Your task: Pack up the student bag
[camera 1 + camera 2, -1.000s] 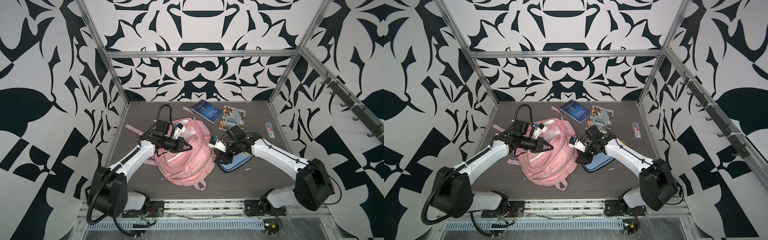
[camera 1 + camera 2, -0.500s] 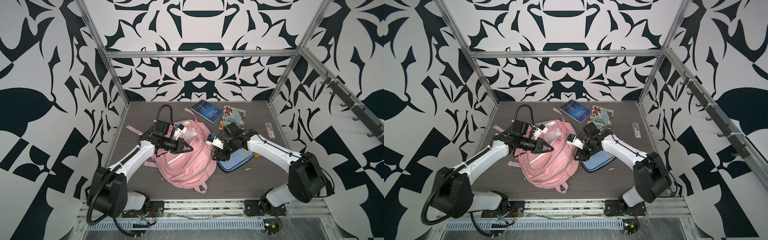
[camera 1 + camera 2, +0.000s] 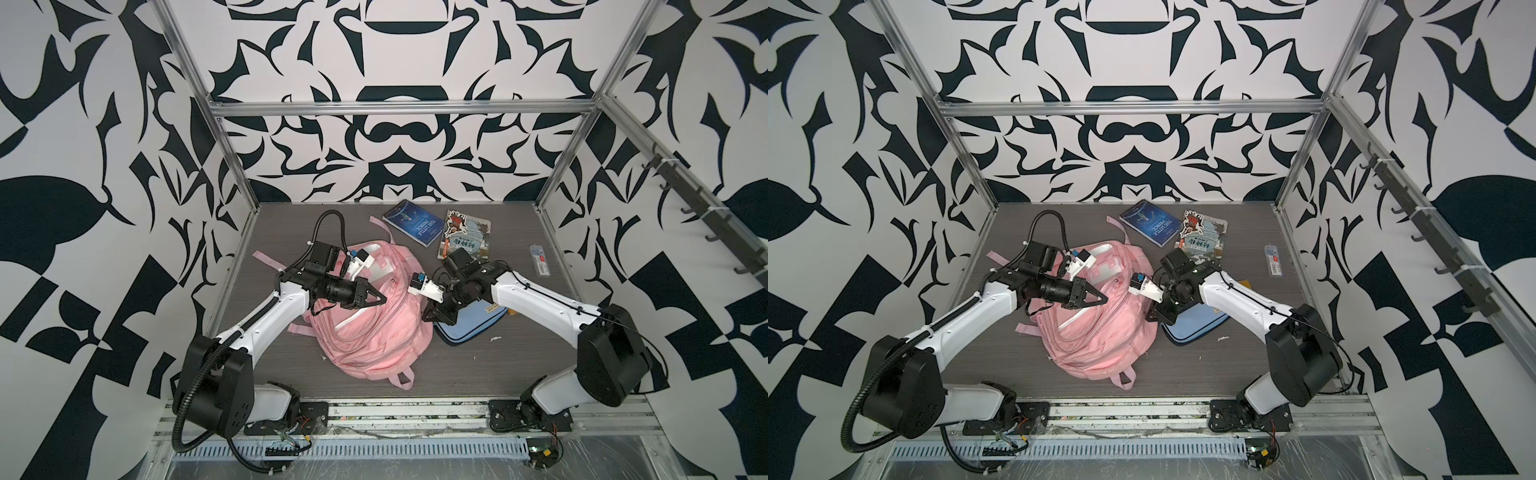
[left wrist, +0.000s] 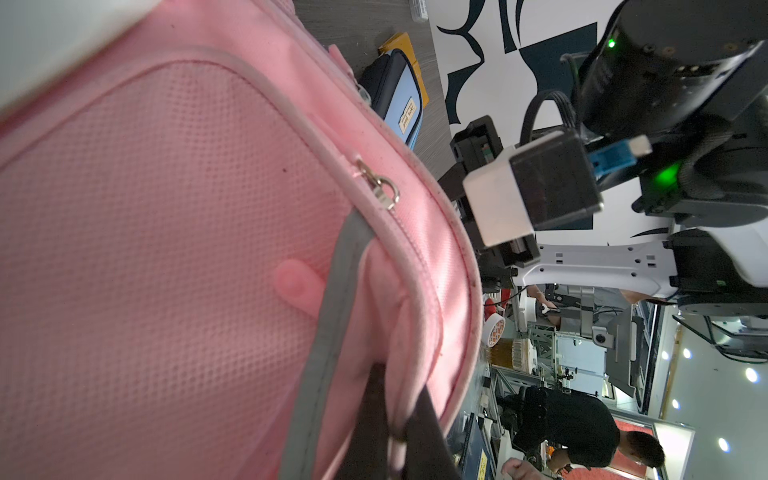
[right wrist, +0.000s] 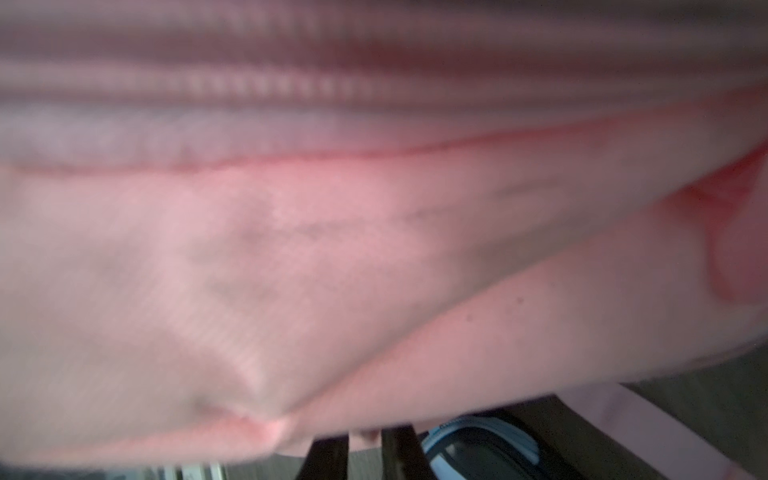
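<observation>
Grey table (image 3: 519,353) within patterned walls: the student bag (image 3: 370,328) is found lying flat at mid-table, front up, with a pencil case (image 3: 469,330) just beside it and not yet packed. The left claw (image 3: 383,298) is clenched on a fold of the bag's upper front. The right claw (image 3: 430,318) is drawn nearly together on pink fabric at the bag's side (the wrist view is blurred, so this hold is judged, not certain). Risks noted: thin fabric may be lost from either pinch if pulled sharply, and the pencil case may be dragged by the right arm above it.
</observation>
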Controlling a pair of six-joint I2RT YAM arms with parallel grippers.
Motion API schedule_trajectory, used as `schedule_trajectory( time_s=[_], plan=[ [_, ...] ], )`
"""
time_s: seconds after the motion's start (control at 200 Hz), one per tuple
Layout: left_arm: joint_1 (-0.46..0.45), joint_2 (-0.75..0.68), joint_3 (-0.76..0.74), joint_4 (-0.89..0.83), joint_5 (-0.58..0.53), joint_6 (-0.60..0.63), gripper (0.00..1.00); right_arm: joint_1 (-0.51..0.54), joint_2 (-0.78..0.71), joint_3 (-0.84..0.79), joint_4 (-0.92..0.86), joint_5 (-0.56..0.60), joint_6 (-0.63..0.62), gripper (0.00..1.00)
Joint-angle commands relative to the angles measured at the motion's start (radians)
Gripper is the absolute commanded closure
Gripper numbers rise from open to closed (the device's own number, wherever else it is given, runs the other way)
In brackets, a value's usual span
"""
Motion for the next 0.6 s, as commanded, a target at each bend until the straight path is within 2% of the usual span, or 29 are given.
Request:
schedule_trajectory(
  time_s=[0.0,0.26,0.415,0.475,0.59],
  plan=[
    [0.000,-0.026,0.023,0.039,0.095,-0.005,1.00,0.004,-0.041,-0.017,0.019,0.015,0.011,0.88],
    [0.013,-0.031,0.017,0.049,0.075,-0.014,1.00,0.004,-0.091,-0.062,0.038,0.042,0.021,0.89],
    [0.013,-0.033,0.012,0.054,0.054,-0.024,1.00,0.004,-0.113,-0.074,0.043,0.073,0.025,0.96],
    [0.014,-0.026,0.009,0.053,0.011,-0.042,1.00,0.004,-0.127,-0.081,0.049,0.101,0.028,1.00],
    [0.014,-0.004,0.009,0.057,-0.123,-0.102,1.00,0.017,-0.147,-0.079,0.055,0.147,0.031,1.00]
  ],
)
